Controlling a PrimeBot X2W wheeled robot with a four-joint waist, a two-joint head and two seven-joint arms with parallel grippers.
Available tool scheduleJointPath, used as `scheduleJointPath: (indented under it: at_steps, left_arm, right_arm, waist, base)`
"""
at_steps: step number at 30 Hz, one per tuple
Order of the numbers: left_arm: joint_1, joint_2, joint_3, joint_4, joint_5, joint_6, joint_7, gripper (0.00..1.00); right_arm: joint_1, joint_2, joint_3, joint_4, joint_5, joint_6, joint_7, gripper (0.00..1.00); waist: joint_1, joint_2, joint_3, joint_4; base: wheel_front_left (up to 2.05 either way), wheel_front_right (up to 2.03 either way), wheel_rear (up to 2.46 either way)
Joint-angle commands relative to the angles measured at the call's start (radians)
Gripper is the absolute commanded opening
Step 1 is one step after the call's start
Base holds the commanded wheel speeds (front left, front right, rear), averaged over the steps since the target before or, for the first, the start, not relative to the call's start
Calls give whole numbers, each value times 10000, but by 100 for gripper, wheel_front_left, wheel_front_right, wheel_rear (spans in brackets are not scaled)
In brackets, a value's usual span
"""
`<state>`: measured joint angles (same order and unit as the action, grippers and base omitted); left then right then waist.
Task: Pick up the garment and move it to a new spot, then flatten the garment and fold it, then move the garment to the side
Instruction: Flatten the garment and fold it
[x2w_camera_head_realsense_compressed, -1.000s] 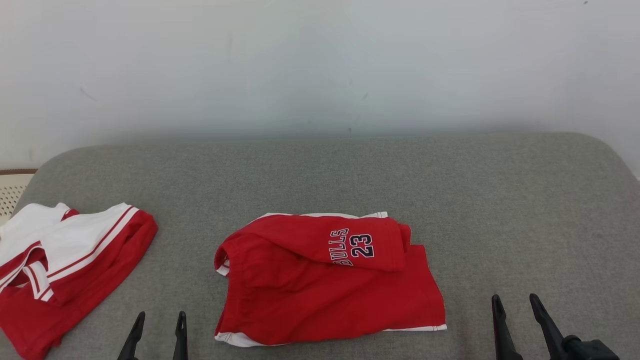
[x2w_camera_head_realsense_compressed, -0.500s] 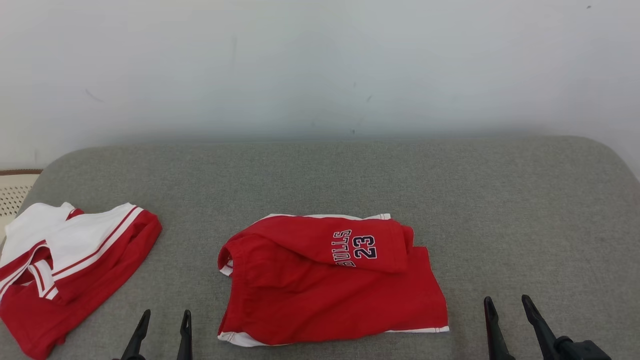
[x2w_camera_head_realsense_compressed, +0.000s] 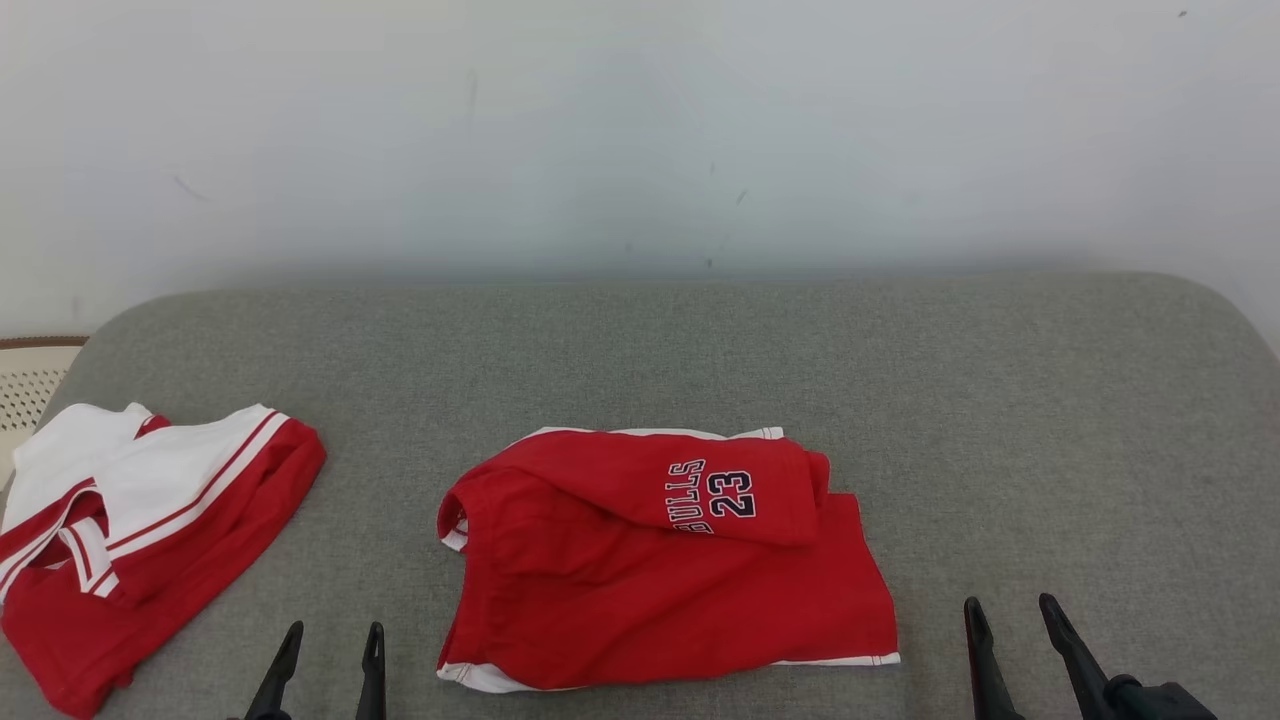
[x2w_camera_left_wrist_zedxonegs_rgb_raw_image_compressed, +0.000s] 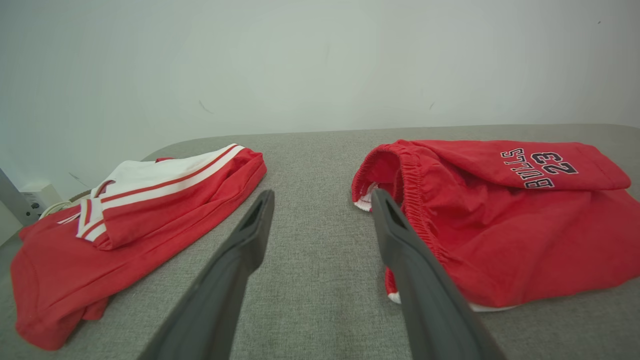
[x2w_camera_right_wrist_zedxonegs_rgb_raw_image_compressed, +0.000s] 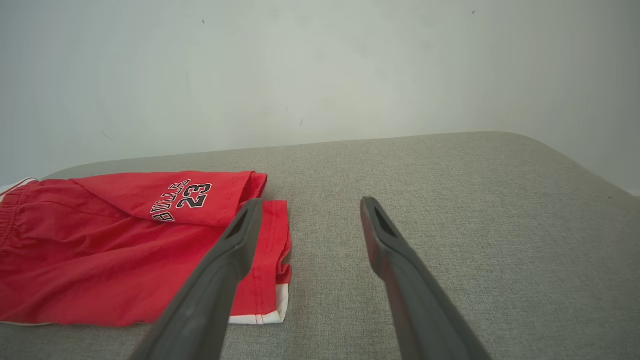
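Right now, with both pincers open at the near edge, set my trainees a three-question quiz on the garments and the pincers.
1. True or false: the left pincer is shut on the red shorts.
2. Which number is printed on the shorts? A) 32 B) 23 C) 45
3. Fill in: in the head view, the red-and-white garment lies to the shorts' ____ on the grey cushion.

Key: 1 false; it and the right pincer are open and hold nothing. 2 B. 3 left.
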<state>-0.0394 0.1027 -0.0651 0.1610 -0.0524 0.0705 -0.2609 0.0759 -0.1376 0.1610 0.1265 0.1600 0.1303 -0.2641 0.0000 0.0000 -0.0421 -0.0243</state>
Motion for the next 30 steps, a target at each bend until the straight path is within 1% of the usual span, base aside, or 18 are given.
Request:
scheduleJointPath:
  at_steps: [1, 21, 30]
  left_arm:
    - [21, 10, 26, 53, -9, -32, -65, 100]
    - [-164, -41, 76, 426, -609, -190, 8, 100]
    - [-99, -1, 32, 367, -700, -136, 88, 100]
  right_arm:
    - [127, -21, 31, 30, 77, 8, -6, 100]
    - [135, 9, 38, 161, 154, 8, -6, 100]
    - [110, -20, 56, 220, 157, 8, -6, 100]
  waist:
    - [0, 0, -13, -1]
    - [0, 0, -139, 101]
    - [0, 0, -173, 104]
  base:
    - [0, 0, 0]
    - [0, 0, 0]
    - [0, 0, 0]
